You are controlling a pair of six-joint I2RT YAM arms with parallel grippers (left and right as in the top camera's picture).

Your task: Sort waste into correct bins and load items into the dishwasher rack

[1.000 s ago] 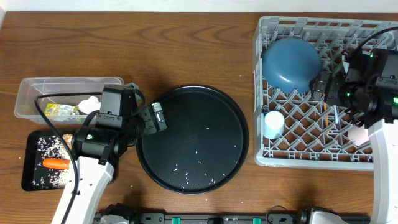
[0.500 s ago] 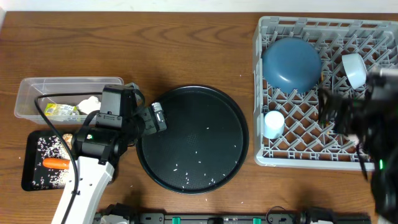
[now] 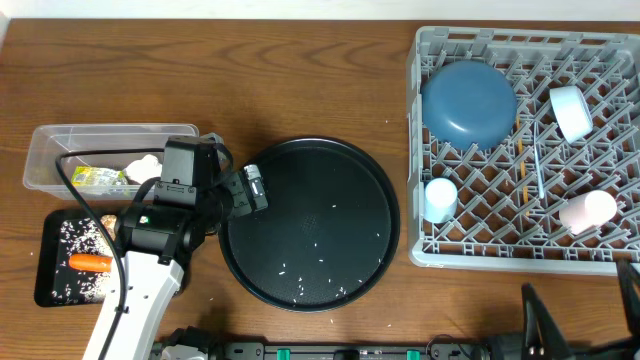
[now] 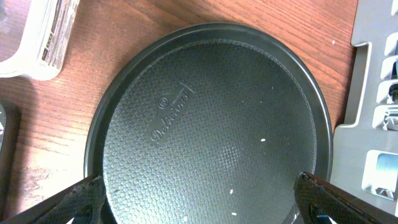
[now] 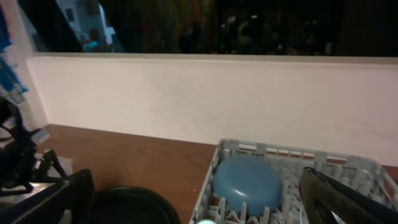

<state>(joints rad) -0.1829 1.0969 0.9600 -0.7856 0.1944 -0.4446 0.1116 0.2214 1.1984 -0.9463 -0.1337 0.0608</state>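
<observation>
The grey dishwasher rack (image 3: 497,258) at the right holds a dark blue plate (image 3: 468,103), a white bowl (image 3: 570,112), a light-blue cup (image 3: 440,198), a pink cup (image 3: 586,211), a chopstick (image 3: 520,165) and a white spoon (image 3: 537,170). On the left, the clear tub (image 3: 60,140) contains a yellow-green wrapper (image 3: 97,180) and a tissue (image 3: 145,168). The black rectangular tray (image 3: 48,285) carries a carrot (image 3: 90,263) and rice scraps (image 3: 75,235). My left gripper (image 4: 199,205) hangs open and empty over the round tray's left rim. My right gripper (image 5: 196,205) is open and empty, raised and looking across the rack (image 5: 273,149) at the plate (image 5: 247,182).
A large round black tray (image 3: 310,225) with scattered rice grains sits mid-table between the bins and the rack. Only dark parts of my right arm (image 3: 540,320) show at the overhead's bottom right edge. A white wall (image 5: 205,99) stands behind the table.
My right arm has pulled back off the rack toward the front edge, leaving the overhead view; the white bowl and pink cup now show in the rack. The left arm has not moved.
</observation>
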